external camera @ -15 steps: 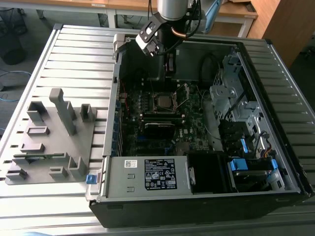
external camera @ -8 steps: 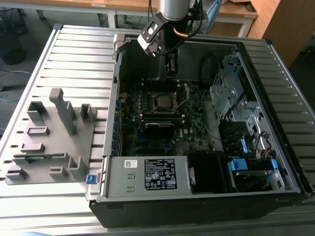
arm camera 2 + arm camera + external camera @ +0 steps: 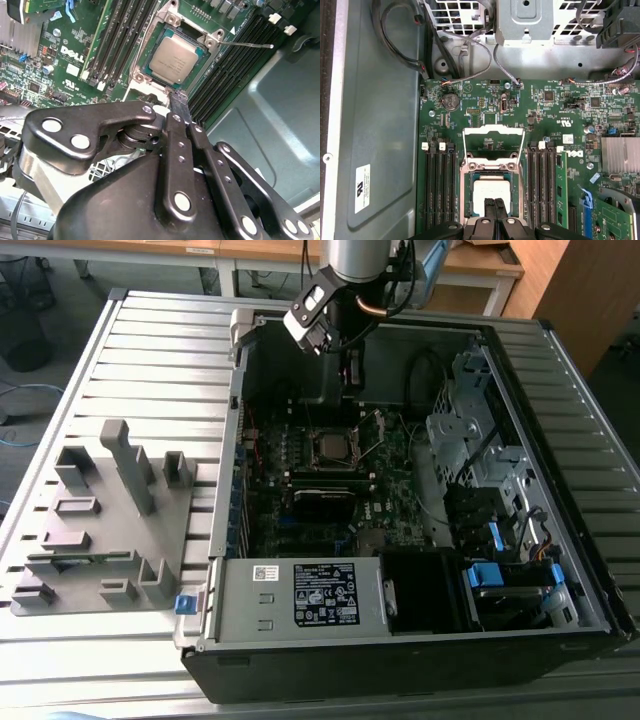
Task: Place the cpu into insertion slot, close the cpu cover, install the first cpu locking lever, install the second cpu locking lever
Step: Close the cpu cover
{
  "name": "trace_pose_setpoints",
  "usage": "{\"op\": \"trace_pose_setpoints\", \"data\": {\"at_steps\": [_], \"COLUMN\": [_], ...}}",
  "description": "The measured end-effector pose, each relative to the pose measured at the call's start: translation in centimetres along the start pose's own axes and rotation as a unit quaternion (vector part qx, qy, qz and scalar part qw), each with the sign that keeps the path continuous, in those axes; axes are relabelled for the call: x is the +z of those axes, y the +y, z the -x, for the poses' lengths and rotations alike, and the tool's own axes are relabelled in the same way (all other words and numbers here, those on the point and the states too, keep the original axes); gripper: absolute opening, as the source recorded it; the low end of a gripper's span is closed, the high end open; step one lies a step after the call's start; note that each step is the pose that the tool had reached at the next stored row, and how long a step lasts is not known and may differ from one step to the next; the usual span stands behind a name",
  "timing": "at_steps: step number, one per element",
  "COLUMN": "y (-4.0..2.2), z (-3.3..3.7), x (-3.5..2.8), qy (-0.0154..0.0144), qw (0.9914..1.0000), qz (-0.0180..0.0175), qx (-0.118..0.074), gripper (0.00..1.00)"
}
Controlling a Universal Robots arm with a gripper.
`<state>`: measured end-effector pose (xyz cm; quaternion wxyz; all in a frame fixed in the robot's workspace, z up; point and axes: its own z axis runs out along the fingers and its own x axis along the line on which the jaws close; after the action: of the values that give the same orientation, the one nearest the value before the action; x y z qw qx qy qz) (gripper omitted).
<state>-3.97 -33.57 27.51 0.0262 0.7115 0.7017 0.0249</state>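
The cpu (image 3: 174, 60), a flat square chip with a dull silver top, lies in the insertion slot (image 3: 148, 46) on the green board. In the first wrist view the cpu (image 3: 490, 189) is just beyond my fingertips. The cpu cover (image 3: 493, 134), a thin silvery frame, stands swung open away from the slot. A thin wire locking lever (image 3: 247, 45) sticks out free beside the slot. My gripper (image 3: 495, 206) hangs above the slot's near edge, shut with nothing between its fingers. In the exterior view the gripper (image 3: 349, 368) is over the board, farther back than the slot (image 3: 328, 447).
Long black memory slots (image 3: 437, 185) flank the socket on both sides. A cable bundle (image 3: 400, 45) runs along the case wall. A drive cage (image 3: 470, 430) stands at the exterior view's right, a power supply (image 3: 300, 595) in front. A grey parts fixture (image 3: 105, 520) lies outside the case.
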Motion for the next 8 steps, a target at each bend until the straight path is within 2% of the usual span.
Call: {"op": "trace_pose_setpoints", "data": {"at_steps": [8], "y": [0.25], "z": [-0.01], "x": [0.02], "qy": [0.0000], "qw": [1.00000], "qz": [0.0000], "qx": [0.000], "gripper": [0.11]}}
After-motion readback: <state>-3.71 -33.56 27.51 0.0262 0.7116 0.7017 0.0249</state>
